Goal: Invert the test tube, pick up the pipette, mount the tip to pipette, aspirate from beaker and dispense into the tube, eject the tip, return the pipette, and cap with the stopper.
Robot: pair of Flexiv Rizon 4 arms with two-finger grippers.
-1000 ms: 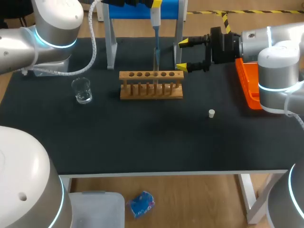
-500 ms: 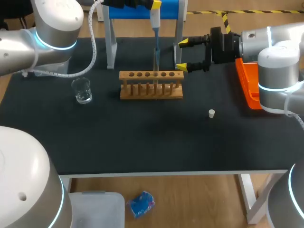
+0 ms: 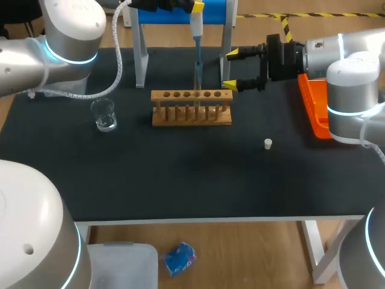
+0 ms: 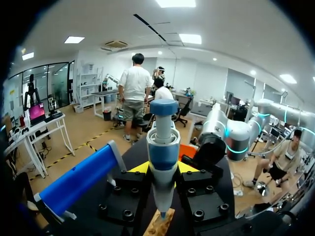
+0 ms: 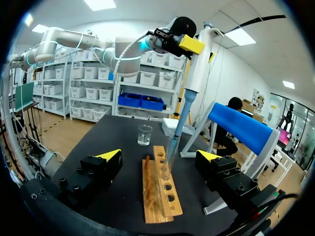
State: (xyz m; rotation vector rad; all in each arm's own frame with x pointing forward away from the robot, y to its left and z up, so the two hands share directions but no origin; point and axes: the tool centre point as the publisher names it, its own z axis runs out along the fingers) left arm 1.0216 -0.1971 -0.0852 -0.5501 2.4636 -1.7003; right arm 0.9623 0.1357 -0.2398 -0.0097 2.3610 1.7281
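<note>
My left gripper (image 3: 194, 6) is shut on the white and blue pipette (image 3: 197, 27) and holds it upright over the wooden rack (image 3: 191, 108). The pipette's tip (image 3: 197, 69) reaches down into a clear test tube (image 3: 197, 84) standing in the rack. In the left wrist view the pipette (image 4: 163, 152) sits between the yellow fingertips (image 4: 138, 167), above the rack (image 4: 160, 226). My right gripper (image 3: 231, 70) stands open just right of the rack with nothing in it. From its wrist the right gripper (image 5: 159, 155) faces the rack (image 5: 158, 191), the test tube (image 5: 167, 164) and the pipette (image 5: 197, 64). A small white stopper (image 3: 268, 143) lies on the mat.
A glass beaker (image 3: 104, 114) stands left of the rack. An orange tip box (image 3: 313, 102) sits at the right edge under my right arm. The blue and grey pipette stand (image 3: 180, 15) is behind the rack.
</note>
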